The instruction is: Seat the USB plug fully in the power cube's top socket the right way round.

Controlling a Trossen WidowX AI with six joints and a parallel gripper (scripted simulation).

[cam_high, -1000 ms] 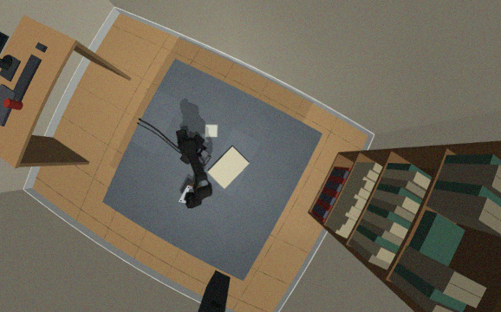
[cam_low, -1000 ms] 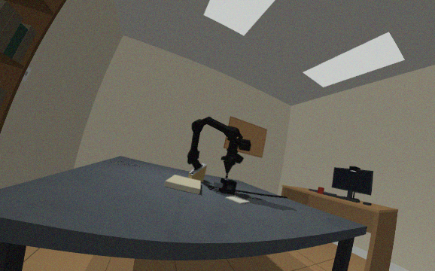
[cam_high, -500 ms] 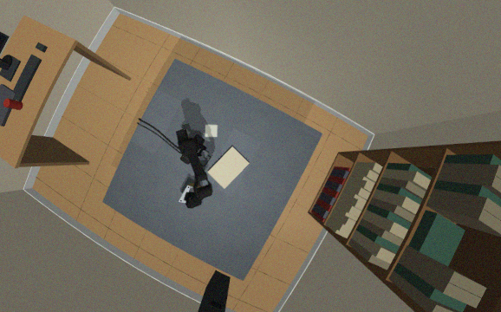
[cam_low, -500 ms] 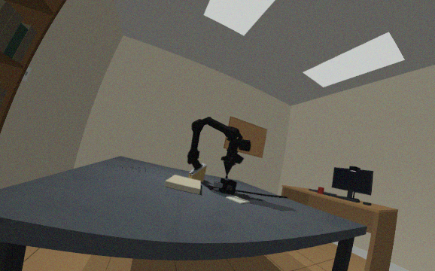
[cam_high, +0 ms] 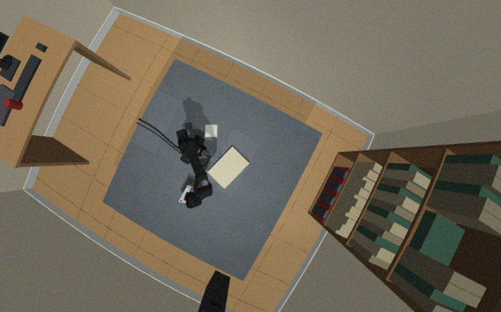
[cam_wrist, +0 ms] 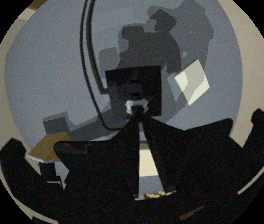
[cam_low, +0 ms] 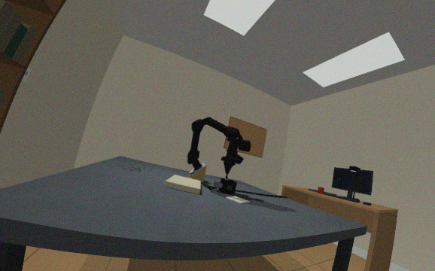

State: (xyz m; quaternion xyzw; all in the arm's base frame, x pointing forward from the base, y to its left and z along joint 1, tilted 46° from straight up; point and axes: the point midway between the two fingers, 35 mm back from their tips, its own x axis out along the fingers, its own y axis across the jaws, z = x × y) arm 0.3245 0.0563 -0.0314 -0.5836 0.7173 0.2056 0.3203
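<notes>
Wrist view shows the plug point(cam_wrist: 137, 106), a small pale stub pinched at the tips of the hand point(cam_wrist: 140, 113), standing in the socket on top of the dark cube point(cam_wrist: 137, 86). It looks small, rigid and light, though likely stuck hard in the socket; the short exposed body is the only place to hold, and such a narrow grip could slip under a pull or twist. How deep it sits cannot be told. Two thin black cables point(cam_wrist: 90, 36) run from the cube across the grey tabletop point(cam_wrist: 56, 50). Exterior view shows the hand point(cam_low: 226, 174) pointing straight down over the cube point(cam_low: 228, 186), with a cream slab point(cam_low: 183, 184) and a small pale card point(cam_low: 238, 199) nearby.
</notes>
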